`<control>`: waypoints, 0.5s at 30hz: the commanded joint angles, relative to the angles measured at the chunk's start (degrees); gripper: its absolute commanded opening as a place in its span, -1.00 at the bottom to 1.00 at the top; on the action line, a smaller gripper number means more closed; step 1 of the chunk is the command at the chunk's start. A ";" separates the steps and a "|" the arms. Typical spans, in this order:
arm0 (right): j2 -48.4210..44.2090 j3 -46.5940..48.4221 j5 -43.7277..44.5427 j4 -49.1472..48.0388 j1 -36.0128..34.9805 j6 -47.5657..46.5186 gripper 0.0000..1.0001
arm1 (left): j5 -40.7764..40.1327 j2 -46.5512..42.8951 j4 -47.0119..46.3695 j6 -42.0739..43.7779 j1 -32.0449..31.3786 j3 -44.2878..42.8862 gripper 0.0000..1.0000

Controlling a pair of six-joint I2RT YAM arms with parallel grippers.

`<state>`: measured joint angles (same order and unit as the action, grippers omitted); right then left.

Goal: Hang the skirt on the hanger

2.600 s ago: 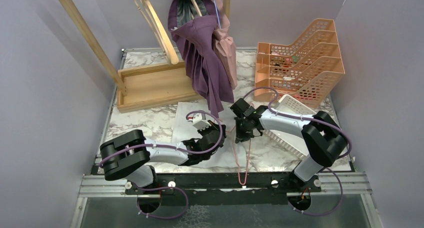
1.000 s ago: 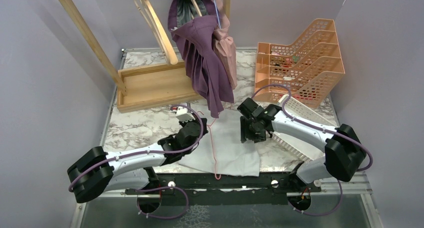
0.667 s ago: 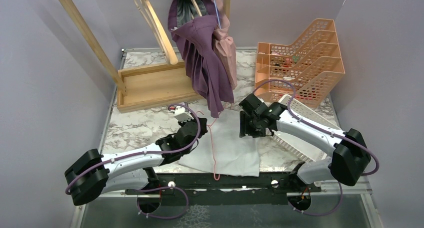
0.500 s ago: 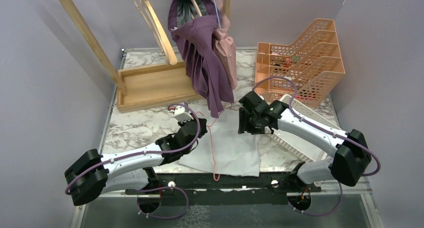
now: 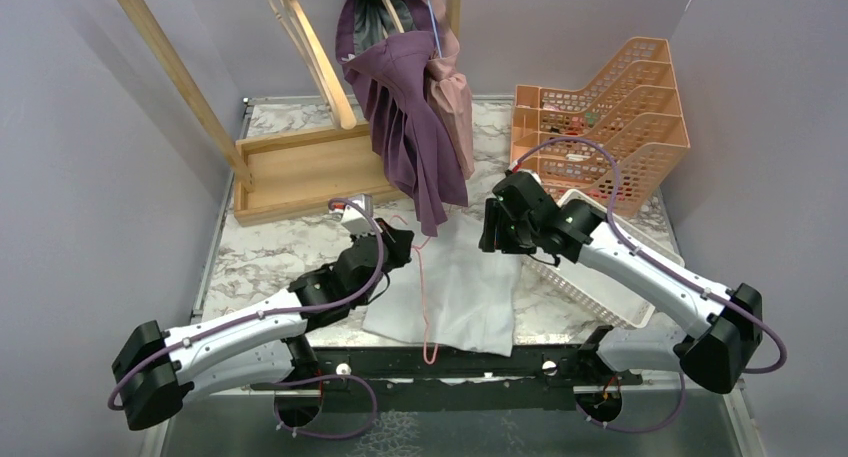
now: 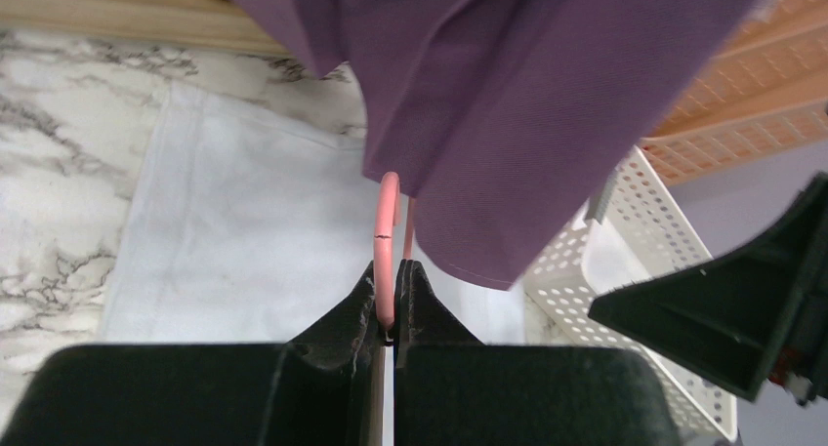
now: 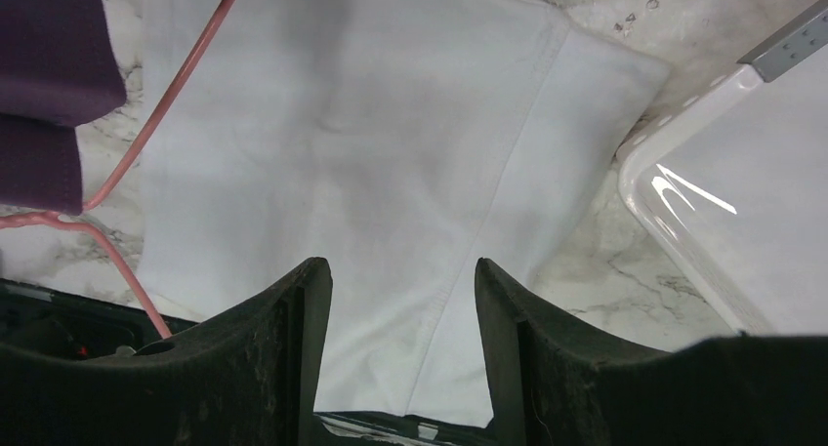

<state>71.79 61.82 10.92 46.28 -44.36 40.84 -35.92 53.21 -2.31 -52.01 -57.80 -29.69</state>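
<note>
Holding the hanger (image 5: 425,307) over the flat skirt (image 5: 455,297)

The left gripper (image 5: 395,245) was pinched tight on the pink wire of the hanger, close to its hook end, as the left wrist view showed clearly. From there the hanger ran toward the near edge of the table (image 5: 270,252), with its long axis along the left part of the white skirt. The skirt lay spread flat between the two arms, just on the right of the left gripper and directly under the right gripper (image 5: 497,232). The right gripper hung above the far right part of the cloth with its fingers wide apart and nothing between them.

In my judgement the right arm was the nearer one to take the skirt edge, while the left arm had to keep the hanger steady. I could not tell which end of the skirt was the waist (the seams were too faint).

The purple garment (image 5: 405,127) hung from the wooden rack (image 5: 300,172), and its lower tip came down over the far arm of the hanger, so it could catch there. The white basket (image 5: 590,267) lay just beside the right edge of the skirt, under the right arm, with the orange trays (image 5: 600,117) behind it.
</note>
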 commanded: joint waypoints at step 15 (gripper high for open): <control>-15.38 7.26 -23.16 -13.39 -0.16 -33.62 0.21 | 35.68 -13.61 11.02 35.30 -0.03 -20.80 -1.00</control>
<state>61.76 68.84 5.41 42.19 -44.31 22.74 -12.62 41.56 7.62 -26.65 -57.82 -44.21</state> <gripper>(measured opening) 0.602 0.037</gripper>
